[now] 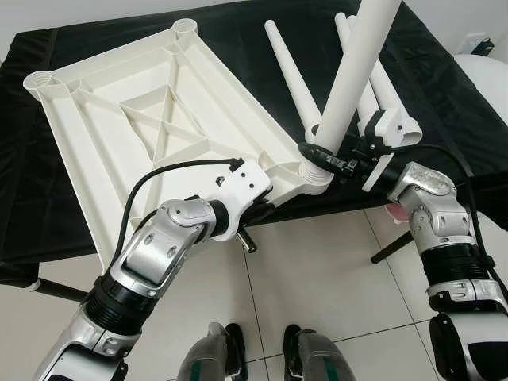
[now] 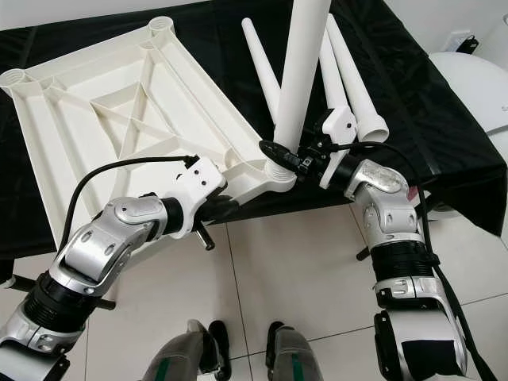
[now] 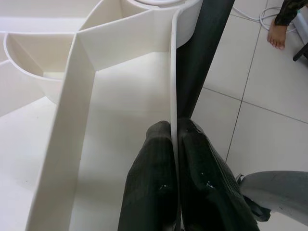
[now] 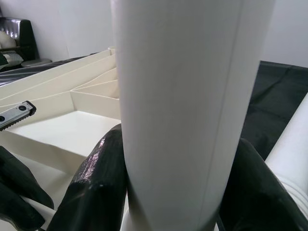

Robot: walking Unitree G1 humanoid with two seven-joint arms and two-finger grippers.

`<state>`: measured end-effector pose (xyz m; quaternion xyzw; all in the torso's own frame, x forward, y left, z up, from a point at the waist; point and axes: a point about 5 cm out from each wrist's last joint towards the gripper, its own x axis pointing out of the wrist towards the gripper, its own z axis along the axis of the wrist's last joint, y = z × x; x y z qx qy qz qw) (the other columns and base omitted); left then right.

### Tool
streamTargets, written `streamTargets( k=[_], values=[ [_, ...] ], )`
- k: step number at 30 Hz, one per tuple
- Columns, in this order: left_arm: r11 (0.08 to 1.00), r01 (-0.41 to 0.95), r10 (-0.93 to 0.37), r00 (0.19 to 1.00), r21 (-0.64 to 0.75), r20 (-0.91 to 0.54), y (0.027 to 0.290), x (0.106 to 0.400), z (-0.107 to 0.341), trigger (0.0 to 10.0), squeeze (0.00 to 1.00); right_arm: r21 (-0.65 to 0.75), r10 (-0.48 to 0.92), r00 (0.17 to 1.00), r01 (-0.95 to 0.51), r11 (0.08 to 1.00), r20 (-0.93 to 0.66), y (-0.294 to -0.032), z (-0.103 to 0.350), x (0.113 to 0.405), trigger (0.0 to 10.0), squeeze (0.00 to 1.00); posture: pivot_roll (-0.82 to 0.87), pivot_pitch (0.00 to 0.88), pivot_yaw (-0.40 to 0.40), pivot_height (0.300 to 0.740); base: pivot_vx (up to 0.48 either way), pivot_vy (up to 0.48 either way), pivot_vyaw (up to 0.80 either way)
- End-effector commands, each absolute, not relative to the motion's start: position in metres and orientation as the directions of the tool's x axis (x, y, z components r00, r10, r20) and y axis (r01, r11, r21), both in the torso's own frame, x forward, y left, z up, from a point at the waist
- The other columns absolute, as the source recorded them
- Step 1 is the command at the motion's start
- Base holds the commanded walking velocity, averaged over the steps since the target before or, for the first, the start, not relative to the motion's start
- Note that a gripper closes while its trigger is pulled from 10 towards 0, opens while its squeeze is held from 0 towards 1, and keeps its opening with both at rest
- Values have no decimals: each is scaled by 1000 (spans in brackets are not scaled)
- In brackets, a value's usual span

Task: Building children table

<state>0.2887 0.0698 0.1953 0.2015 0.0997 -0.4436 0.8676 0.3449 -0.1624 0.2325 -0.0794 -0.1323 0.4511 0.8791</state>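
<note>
On the desk (image 1: 444, 87) with the black cloth lies the white plastic tabletop (image 1: 151, 127), turned upside down so its ribs and corner sockets face up; its near edge reaches over the desk's front edge, above the tiled floor (image 1: 317, 286).

At the tabletop's near right corner socket (image 1: 316, 171), one white table leg (image 1: 353, 79) stands with its lower end in the socket and leans a little away from the tabletop. The right claw (image 1: 329, 160) is closed around this leg just above the socket; in the right wrist view its two black fingers (image 4: 98, 183) press on both sides of the white tube.

At the tabletop's near edge, just beside that same corner, the left claw (image 1: 262, 208) grips the thin rim wall of the tabletop. The left wrist view shows its fingers (image 3: 151, 183) pinched together with the rim between them.

Beyond the socket corner, three more white legs (image 1: 373, 91) lie on the cloth, near each other and apart from the tabletop.

Far from the tabletop, a person's bare foot (image 3: 276, 36) is on the floor in the left wrist view, beside a white cable (image 3: 252, 14).
</note>
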Motion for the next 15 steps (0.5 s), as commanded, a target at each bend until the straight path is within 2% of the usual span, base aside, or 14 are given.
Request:
streamTargets(
  k=[1, 6, 7, 15],
  values=[
    [536, 797, -730, 604, 280, -320, 72, 288, 204, 10000, 0, -213, 823, 543, -796, 567, 164, -160, 228, 344, 0, 0, -76, 213, 50, 740, 0, 0, 0],
    [539, 795, -728, 606, 279, -320, 72, 288, 204, 10000, 0, -209, 819, 548, -793, 573, 170, -159, 227, 343, 0, 0, -76, 216, 49, 740, 0, 0, 0],
    [540, 794, -728, 607, 278, -320, 72, 288, 204, 10000, 0, -207, 809, 562, -782, 588, 173, -159, 227, 343, 10000, 0, -77, 218, 49, 740, 0, 0, 0],
    [543, 794, -728, 608, 275, -318, 72, 289, 204, 10000, 0, -197, 772, 601, -747, 635, 206, -155, 230, 340, 10000, 0, -83, 220, 47, 740, 0, 0, 0]
  ],
)
